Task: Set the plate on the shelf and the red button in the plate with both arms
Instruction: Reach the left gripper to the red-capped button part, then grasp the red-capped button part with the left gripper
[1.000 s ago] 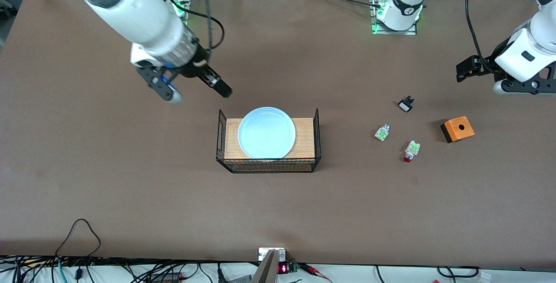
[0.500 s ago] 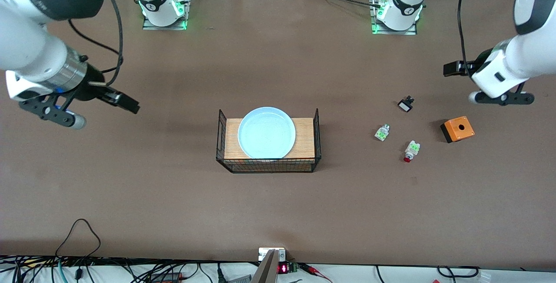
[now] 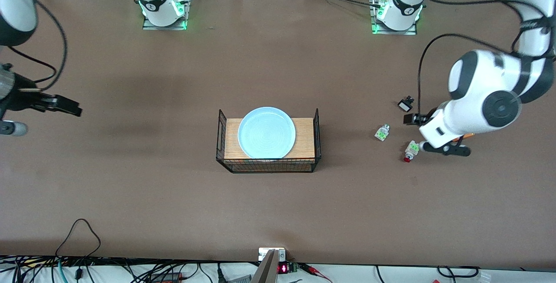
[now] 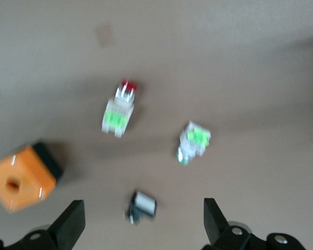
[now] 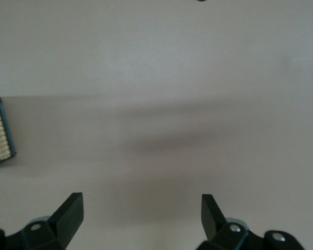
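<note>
The pale blue plate [image 3: 266, 132] lies on a wooden board inside a black wire basket [image 3: 318, 135] at mid-table. The red button [image 3: 410, 151] [image 4: 119, 111], white with a green block and a red cap, lies on the table toward the left arm's end. My left gripper [image 3: 445, 149] [image 4: 144, 225] hangs open above the small parts beside it, holding nothing. My right gripper [image 3: 8, 127] [image 5: 141, 216] is open and empty over bare table at the right arm's end, partly cut off in the front view.
A white-and-green part [image 3: 382, 132] [image 4: 194, 141] without a red cap lies beside the red button. A small black-and-white part [image 3: 405, 104] [image 4: 142, 205] lies farther from the front camera. An orange box [image 4: 21, 177] sits under the left arm. The basket's corner [image 5: 0, 130] shows in the right wrist view.
The left arm has swung in from the table's end to above the small parts. The right arm has pulled away from the basket to the table's edge. Both grippers stayed open.
</note>
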`<state>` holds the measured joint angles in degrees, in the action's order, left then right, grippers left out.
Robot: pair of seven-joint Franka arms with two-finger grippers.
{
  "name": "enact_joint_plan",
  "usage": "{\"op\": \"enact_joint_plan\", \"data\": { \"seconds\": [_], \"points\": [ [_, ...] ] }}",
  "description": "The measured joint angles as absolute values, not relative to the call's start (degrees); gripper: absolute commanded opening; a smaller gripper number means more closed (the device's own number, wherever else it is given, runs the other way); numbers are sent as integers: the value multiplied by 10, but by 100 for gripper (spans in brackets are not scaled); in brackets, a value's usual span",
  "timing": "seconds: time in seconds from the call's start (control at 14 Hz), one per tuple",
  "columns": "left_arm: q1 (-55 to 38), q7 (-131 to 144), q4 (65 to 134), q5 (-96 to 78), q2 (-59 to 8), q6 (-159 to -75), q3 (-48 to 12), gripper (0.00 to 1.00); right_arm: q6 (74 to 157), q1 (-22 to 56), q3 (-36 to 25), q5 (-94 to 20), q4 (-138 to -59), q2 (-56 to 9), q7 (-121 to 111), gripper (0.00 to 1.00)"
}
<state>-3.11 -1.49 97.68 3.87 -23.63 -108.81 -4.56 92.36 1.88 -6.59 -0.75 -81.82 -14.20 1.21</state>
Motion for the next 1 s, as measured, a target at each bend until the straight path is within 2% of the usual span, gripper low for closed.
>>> {"op": "enact_joint_plan", "data": {
  "seconds": [0.29,0.57,0.79,0.86,0.93,1.0],
  "points": [
    [-5,-214,992,51,-302,-1213,-40,100,894,11,-59,-7,-826,-118,-4,100],
    [5,-266,1085,51,-327,-1382,-40,98,939,13,-55,-5,-896,-77,-23,100],
    [5,-267,1097,51,-333,-1399,-38,77,939,11,-56,-5,-905,-64,-18,100],
    [6,-268,1097,51,-336,-1400,-37,65,939,11,-55,-5,-906,-61,-18,100],
    [6,-269,1097,52,-338,-1401,-35,43,939,11,-54,-5,-906,-60,-18,100],
    [6,-269,1097,52,-341,-1403,-34,36,939,12,-53,-5,-906,-60,-18,100]
  ]
}}
